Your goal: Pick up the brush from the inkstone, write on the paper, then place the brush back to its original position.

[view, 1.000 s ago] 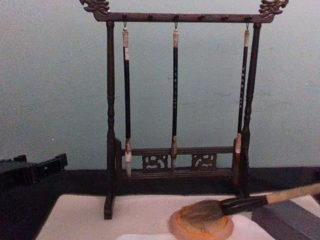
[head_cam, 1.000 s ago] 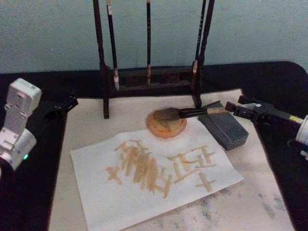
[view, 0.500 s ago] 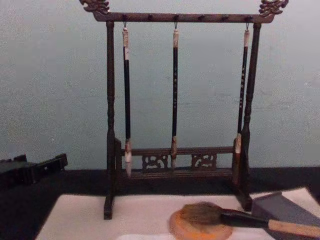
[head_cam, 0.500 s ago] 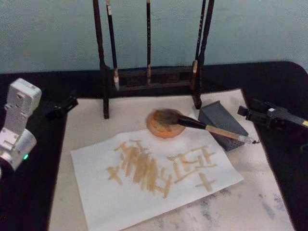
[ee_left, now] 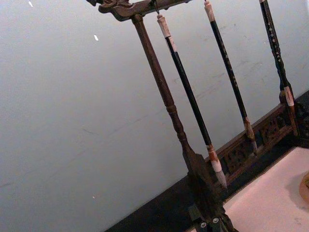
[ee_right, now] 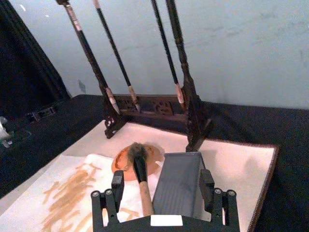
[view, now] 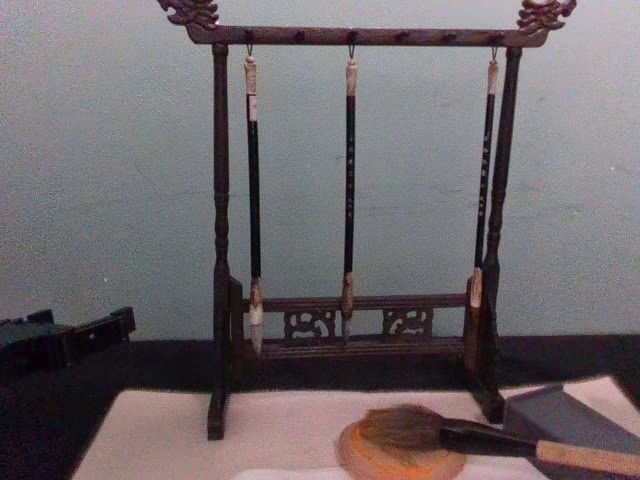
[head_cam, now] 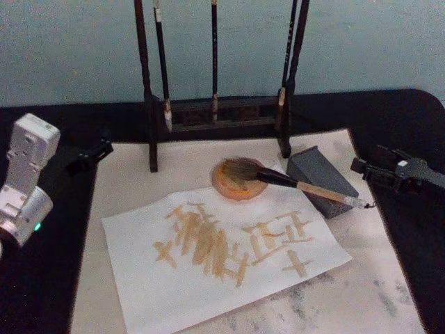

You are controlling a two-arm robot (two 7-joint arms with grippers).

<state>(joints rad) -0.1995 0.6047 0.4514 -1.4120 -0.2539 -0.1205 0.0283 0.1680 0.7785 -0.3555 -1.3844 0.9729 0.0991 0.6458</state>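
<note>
Change: the brush [head_cam: 292,184] has been swung and lowered since a second ago, its handle now angled toward the near right; the right gripper [head_cam: 391,169] has been drawn back to the right, clear of it.
Brush: hair head resting in the inkstone [head_cam: 239,179], handle laid across the near edge of the grey block [head_cam: 322,181].
Paper: the paper [head_cam: 222,261] lies near of the dish, covered in tan strokes.
Right gripper: fingers apart, nothing held, close to the handle end.
Left gripper: parked at the far left [head_cam: 89,154]; its fingers are parted.
Risk: the handle is propped on the block's edge and could roll or slide off, dragging the wet head onto the paper.
</note>
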